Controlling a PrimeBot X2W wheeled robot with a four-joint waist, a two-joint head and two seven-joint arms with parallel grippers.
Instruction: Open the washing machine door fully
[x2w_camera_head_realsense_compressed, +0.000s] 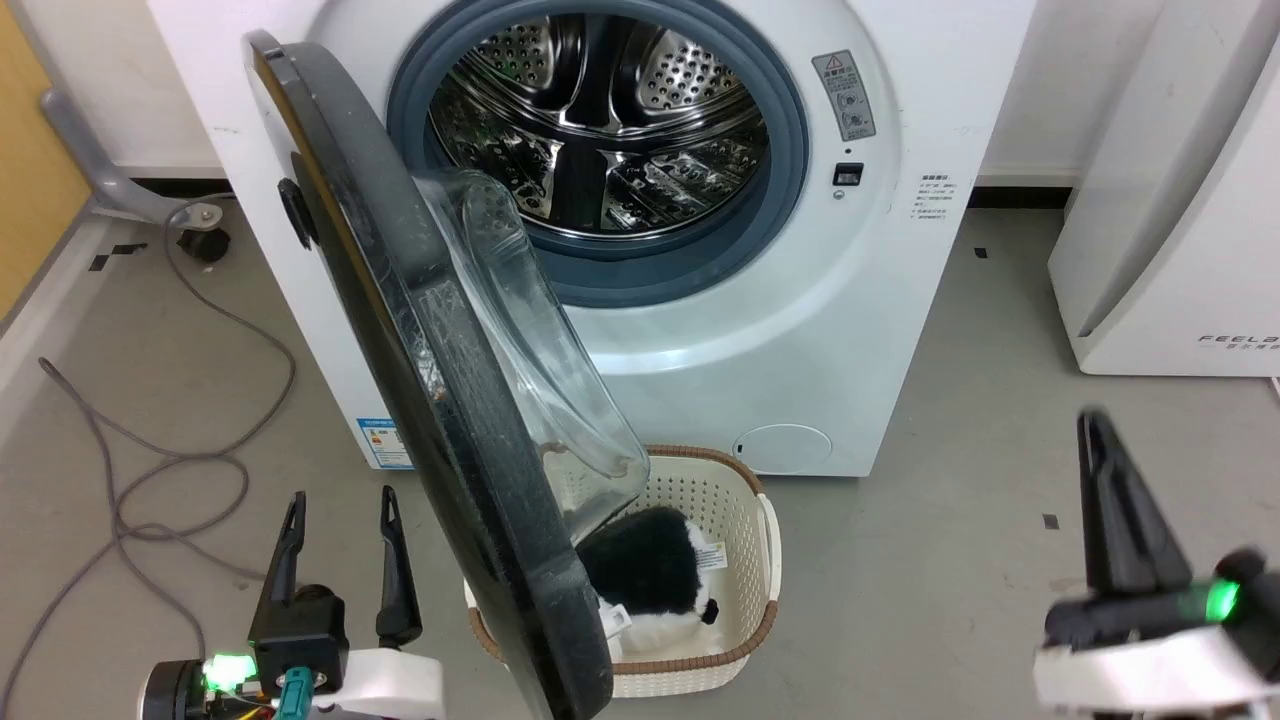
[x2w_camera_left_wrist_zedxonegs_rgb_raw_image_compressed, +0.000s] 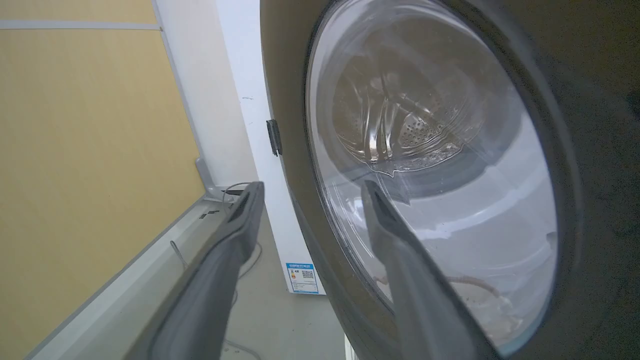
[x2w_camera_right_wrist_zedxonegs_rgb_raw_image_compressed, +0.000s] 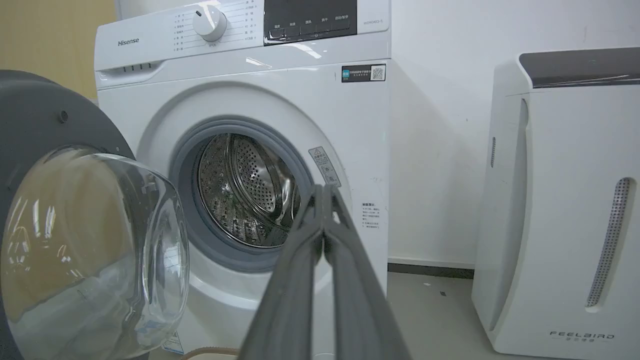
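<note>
Washing machine door (x2w_camera_head_realsense_compressed: 400, 330): swung out from its hinge at the left of the machine front, standing nearly edge-on to the head camera. Black rim running from upper left down to the bottom edge of that view.
Glass bowl (x2w_camera_head_realsense_compressed: 530, 350): clear dome on the door's inner face, bulging to the right, its lower end hanging over the basket.
Washing machine (x2w_camera_head_realsense_compressed: 800, 330): white, front-loading, on the grey floor (x2w_camera_head_realsense_compressed: 950, 560).
Drum (x2w_camera_head_realsense_compressed: 600, 120): steel, perforated, fully uncovered, ringed by a grey rubber seal (x2w_camera_head_realsense_compressed: 792, 150).
Left hand (x2w_camera_head_realsense_compressed: 342, 500): low at the left of the head view, on the outer side of the door. Fingers apart, nothing between them. A strip of floor visible between the nearer finger and the black rim. In the left wrist view, one finger drawn across the window, the other beside the door's edge. No telling there whether either touches it.
Right hand (x2w_camera_head_realsense_compressed: 1095, 430): low at the right of the head view, well apart from the door, over bare floor. Fingers pressed together, tips meeting in the right wrist view, holding nothing.
Basket (x2w_camera_head_realsense_compressed: 762, 560): white, perforated, brown-trimmed, on the floor just before the machine, partly behind the door's lower edge.
Plush toy (x2w_camera_head_realsense_compressed: 650, 570): black and white, lying inside the basket.
Cable (x2w_camera_head_realsense_compressed: 200, 440): grey, looping over the floor left of the machine.
White appliance (x2w_camera_head_realsense_compressed: 1150, 250): upright, right of the machine, apart from it.
</note>
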